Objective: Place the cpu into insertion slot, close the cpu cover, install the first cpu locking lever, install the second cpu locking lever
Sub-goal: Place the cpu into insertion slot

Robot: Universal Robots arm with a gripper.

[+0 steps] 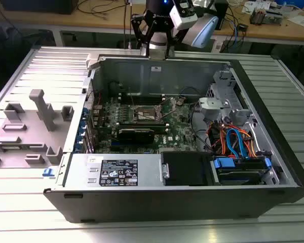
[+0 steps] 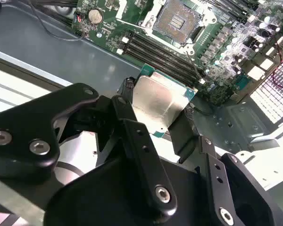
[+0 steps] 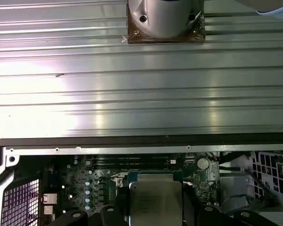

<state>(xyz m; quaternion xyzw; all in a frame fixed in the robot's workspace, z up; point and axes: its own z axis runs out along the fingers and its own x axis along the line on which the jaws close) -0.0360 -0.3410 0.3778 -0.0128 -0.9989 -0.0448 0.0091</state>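
Observation:
My gripper [image 2: 155,120] is shut on the cpu [image 2: 156,100], a flat square chip with a dull silver top and a green edge, clamped between the black fingers [image 2: 128,115]. In the first wrist view the cpu [image 3: 155,200] hangs in the gripper [image 3: 155,209] over the green motherboard [image 3: 96,186]. The insertion slot [image 2: 178,21] lies further off on the board, its dark centre bare inside a silver rim. In the exterior view my arm [image 1: 157,25] stands high over the case's far wall, and the slot [image 1: 146,113] sits mid-board below it. I cannot tell the cpu cover or levers apart from the rim.
The open computer case [image 1: 142,202] lies on a slatted metal table. Long black memory slots [image 2: 165,56] run beside the socket. A drive cage with orange and blue cables [image 1: 238,142] fills the exterior view's right. A grey fixture [image 1: 38,119] stands at its left.

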